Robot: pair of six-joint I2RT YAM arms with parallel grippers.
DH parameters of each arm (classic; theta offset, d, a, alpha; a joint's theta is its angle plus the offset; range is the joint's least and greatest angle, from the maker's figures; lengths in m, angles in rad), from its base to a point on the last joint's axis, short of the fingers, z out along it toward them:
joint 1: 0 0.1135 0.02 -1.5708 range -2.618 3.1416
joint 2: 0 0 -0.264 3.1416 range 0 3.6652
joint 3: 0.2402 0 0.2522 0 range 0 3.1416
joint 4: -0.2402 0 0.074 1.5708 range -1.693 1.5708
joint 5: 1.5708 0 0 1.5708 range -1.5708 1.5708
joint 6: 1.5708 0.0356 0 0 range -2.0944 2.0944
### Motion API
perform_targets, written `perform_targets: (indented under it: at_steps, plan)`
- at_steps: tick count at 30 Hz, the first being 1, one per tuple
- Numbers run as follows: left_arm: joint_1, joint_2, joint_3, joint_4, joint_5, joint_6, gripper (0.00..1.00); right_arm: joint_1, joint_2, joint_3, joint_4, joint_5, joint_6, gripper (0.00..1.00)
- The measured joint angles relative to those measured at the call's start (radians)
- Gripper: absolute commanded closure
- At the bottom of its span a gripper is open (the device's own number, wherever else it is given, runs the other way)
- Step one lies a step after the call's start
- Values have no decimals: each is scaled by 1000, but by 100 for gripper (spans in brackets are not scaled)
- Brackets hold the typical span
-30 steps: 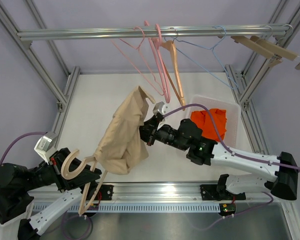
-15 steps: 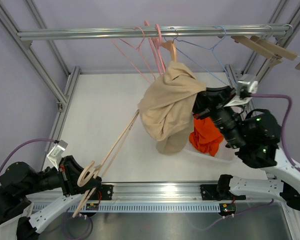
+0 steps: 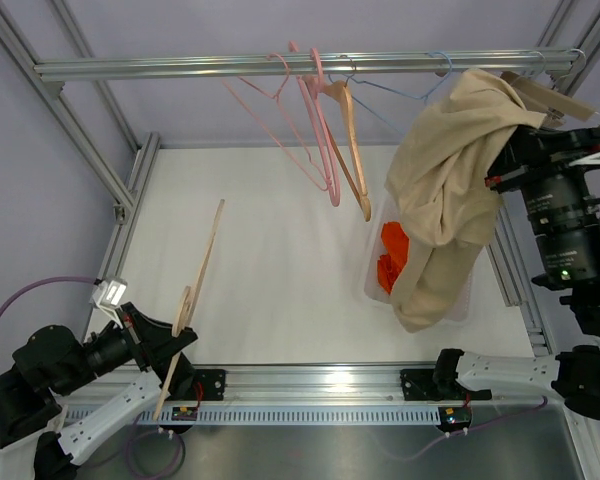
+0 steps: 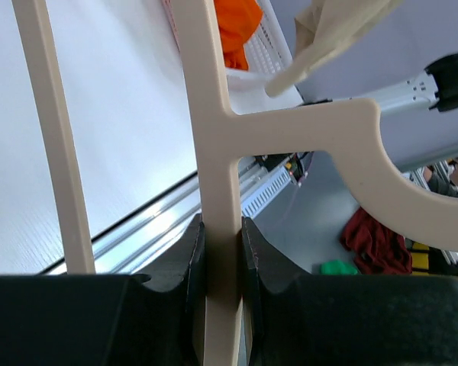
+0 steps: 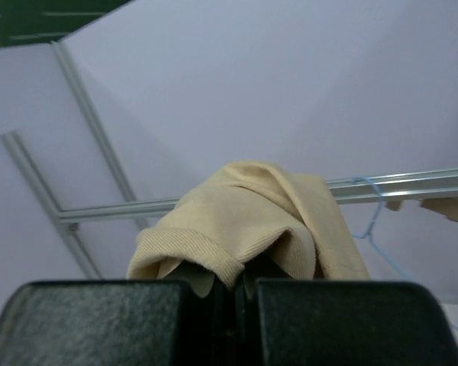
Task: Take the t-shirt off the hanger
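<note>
The beige t-shirt (image 3: 445,190) hangs free from my right gripper (image 3: 505,165), which is raised high at the right, above the white bin (image 3: 462,300). The gripper is shut on the shirt's ribbed edge (image 5: 214,255). The shirt is off the hanger. The light wooden hanger (image 3: 195,290) is bare and slants over the left of the table. My left gripper (image 3: 175,345) is shut on it next to its hook, the jaws clamped on its shoulder arm.
An orange garment (image 3: 390,260) lies in the white bin under the shirt's lower end. Pink (image 3: 315,120), wooden (image 3: 352,140) and blue wire (image 3: 430,85) hangers hang on the overhead rail (image 3: 180,68). Frame posts stand at both sides.
My right gripper has swung from mid-table to the upper right, pulling the shirt off the hanger and lifting it over the bin. The hanger, held by my left gripper, is now bare.
</note>
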Motion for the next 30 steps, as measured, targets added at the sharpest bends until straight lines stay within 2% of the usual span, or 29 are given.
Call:
perform_targets:
  at_steps: [5,8,12,16,22,25,26,28,30]
  plan:
    - [0,0,-32,80,-31,-11,100,-137,86,-6,0,58,-125,100]
    - [0,3,-81,126,-29,-18,100,-272,111,-38,-21,32,-126,100]
    - [0,22,-105,146,-31,-26,100,-422,79,-167,-49,-13,-61,100]
    - [-1,44,-104,179,-47,-26,100,-497,-25,-434,-29,-13,68,100]
    - [-1,87,-100,246,-63,-26,100,-534,-222,-968,-19,66,316,100]
    - [-1,120,-99,282,-63,-26,100,-568,-238,-1138,-60,78,466,93]
    - [-1,134,-99,293,-63,-26,100,-576,-229,-1172,-75,77,511,86]
    - [-1,153,-100,313,-63,-26,100,-586,-200,-1211,-98,76,597,80]
    - [-1,165,-100,331,-63,-26,100,-594,-161,-1227,-107,76,675,66]
